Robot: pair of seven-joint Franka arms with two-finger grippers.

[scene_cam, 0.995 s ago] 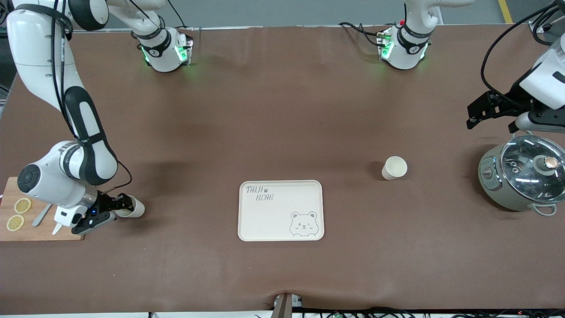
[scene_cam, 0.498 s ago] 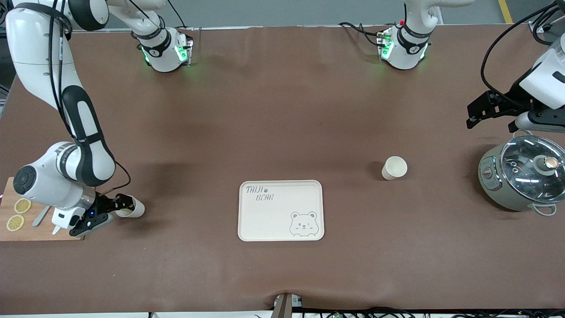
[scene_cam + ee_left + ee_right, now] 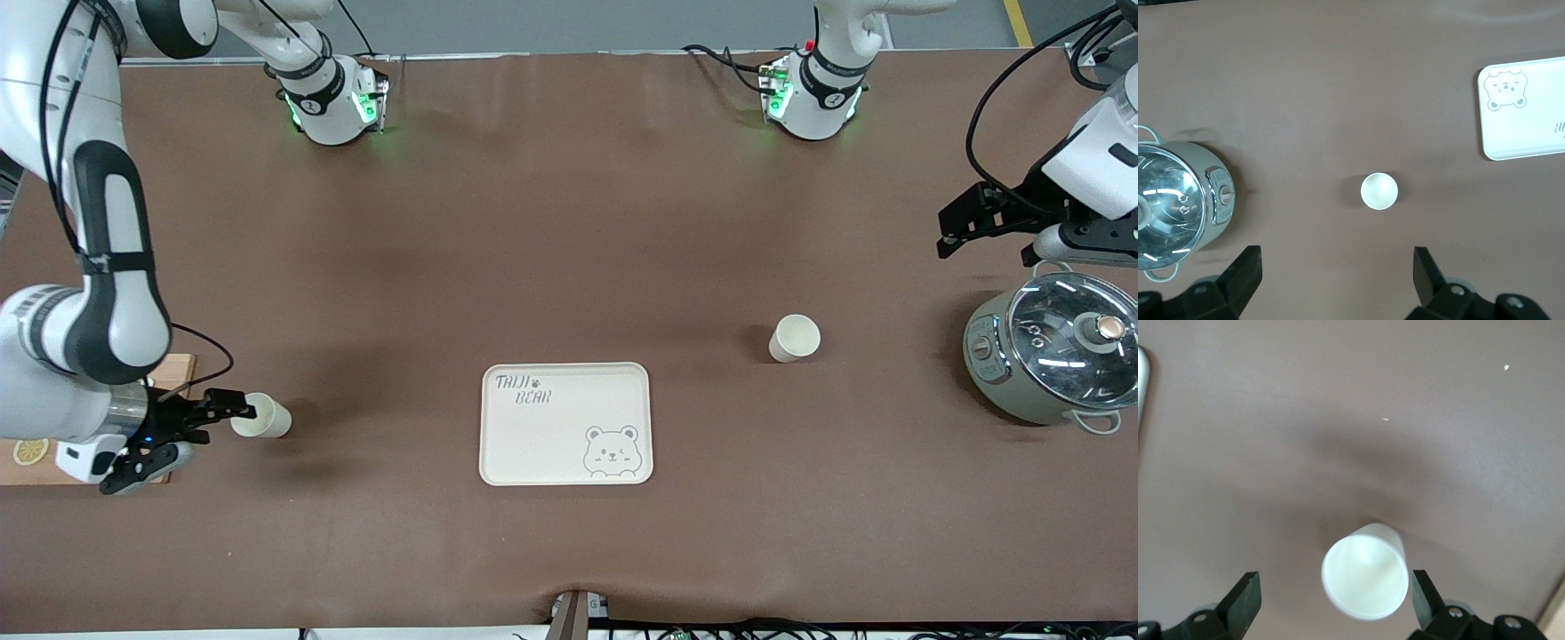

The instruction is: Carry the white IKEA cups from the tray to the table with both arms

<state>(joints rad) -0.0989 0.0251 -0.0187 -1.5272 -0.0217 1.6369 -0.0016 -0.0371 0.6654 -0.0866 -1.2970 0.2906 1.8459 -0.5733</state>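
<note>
One white cup (image 3: 260, 418) stands upright on the brown table toward the right arm's end. My right gripper (image 3: 218, 431) is raised above it and open. In the right wrist view the cup (image 3: 1365, 577) sits between the spread fingers of the right gripper (image 3: 1335, 580), close to one finger and clear of the other. A second white cup (image 3: 794, 338) stands toward the left arm's end. My left gripper (image 3: 944, 236) waits open over the table by the pot, and the left wrist view has that cup (image 3: 1379, 191) ahead of the left gripper (image 3: 1336, 252).
A cream bear tray (image 3: 484, 427) lies midway between the two cups, seen also as the tray (image 3: 1511, 133) in the left wrist view. A lidded pot (image 3: 1053, 351) stands at the left arm's end. A wooden board (image 3: 27, 467) with a lemon slice lies under the right arm.
The right gripper has opened wider and risen mostly straight up off the cup. That cup stays standing where it was. The left arm has barely moved.
</note>
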